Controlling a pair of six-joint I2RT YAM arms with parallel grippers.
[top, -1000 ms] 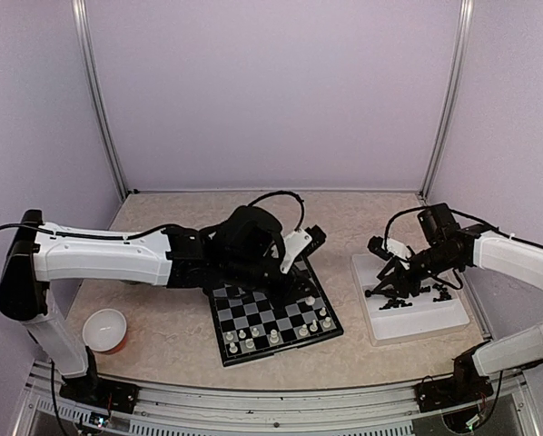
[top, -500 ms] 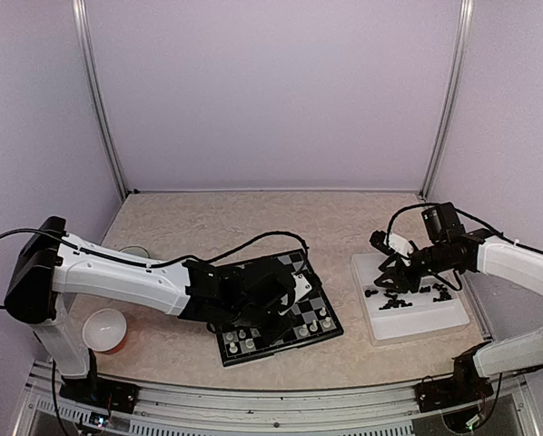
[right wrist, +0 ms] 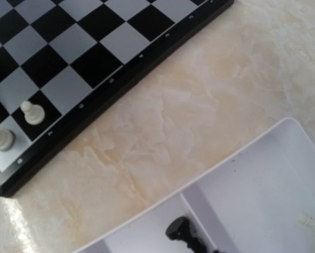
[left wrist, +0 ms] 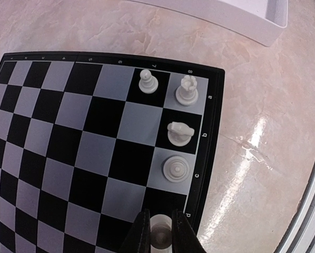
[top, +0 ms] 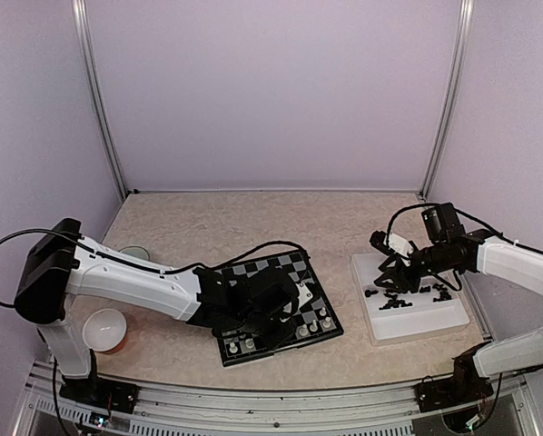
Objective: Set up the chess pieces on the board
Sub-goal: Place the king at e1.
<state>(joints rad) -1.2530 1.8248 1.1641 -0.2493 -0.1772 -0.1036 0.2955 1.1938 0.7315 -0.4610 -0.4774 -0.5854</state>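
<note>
Standing by the table, I took the step in hand to be seating one more white man in the back rank. The left gripper (left wrist: pixel 161 232) was low over the board (left wrist: pixel 68 132), at 6 o'clock in its own wrist view. Its fingers (left wrist: pixel 141 234) were drawn in tight, pinching a white piece (left wrist: pixel 160 235) over a rim-side square. From there the row ran on toward 12 o'clock: the bishop (left wrist: pixel 176 168) next door, then the knight (left wrist: pixel 179 133) and the rook (left wrist: pixel 186 89), with a pawn (left wrist: pixel 148 81) at 9 o'clock of the rook.

To do it well, I reckoned, the piece wanted to go straight down, upright and centred in its square. The jaws should then part only slightly, since the bishop stood just beside them, and the lift should be vertical, so nothing got dragged or tipped.

Off at 3 o'clock of the board, the right gripper (top: pixel 387 261) hung over the white tray (top: pixel 435 320), above the black pieces (top: pixel 394 301) scattered there. Its jaws were partly spread and holding nothing, though its own camera showed no fingers.
</note>
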